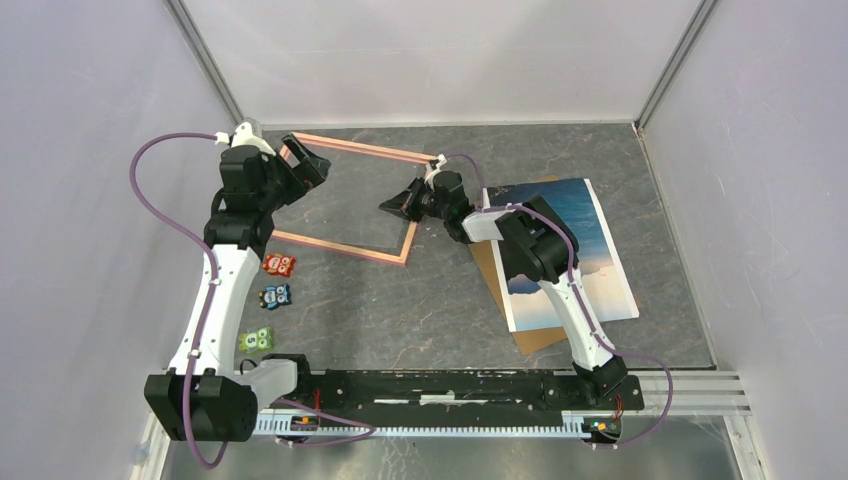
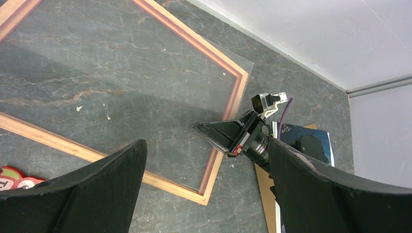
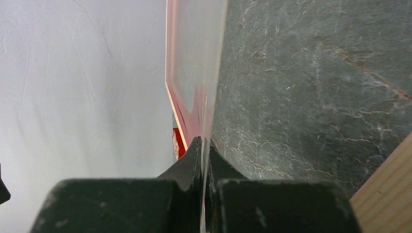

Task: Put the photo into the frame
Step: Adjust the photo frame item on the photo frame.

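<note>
Right of the frame (image 1: 340, 248), the photo (image 1: 590, 215) lies on a brown board (image 1: 535, 340); right end effector (image 1: 388, 206) pinches the frame's clear pane (image 3: 194, 58), left end effector (image 1: 312, 165) gapes wide; lift the pane level, slowly, lest the frame drag.

No text, label, brand, number or sign can be read in any view. Three small flat cartoon figures, red-orange (image 1: 279, 265), blue (image 1: 275, 296) and green (image 1: 256, 340), lie on the grey stone-patterned worktop (image 1: 420, 300). They show pale printed shapes, too small and blurred to tell whether any are letters.
</note>
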